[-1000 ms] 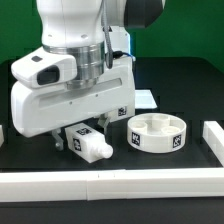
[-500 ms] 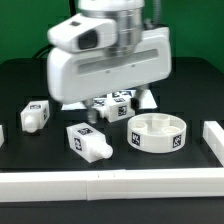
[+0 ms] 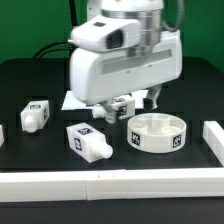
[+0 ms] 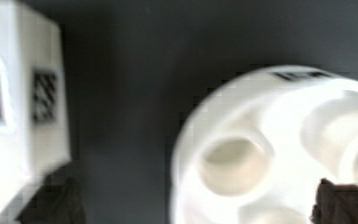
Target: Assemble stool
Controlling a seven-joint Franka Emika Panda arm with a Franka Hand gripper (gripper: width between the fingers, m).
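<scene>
Seat [image 3: 158,133]: 1 | legs [image 3: 35,113] [image 3: 88,141] [image 3: 121,105]: 3 visible | jaws: spread wide, holding nothing

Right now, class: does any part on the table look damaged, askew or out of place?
Nothing stands out. The seat lies flat, sockets up; the loose legs lie scattered on the table beside it, none visibly broken.

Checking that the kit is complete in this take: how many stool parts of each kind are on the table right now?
Thick round white plastic disc seat: 1
Short chunky white plastic block legs: 3, one of them partly hidden
Total: 4
</scene>
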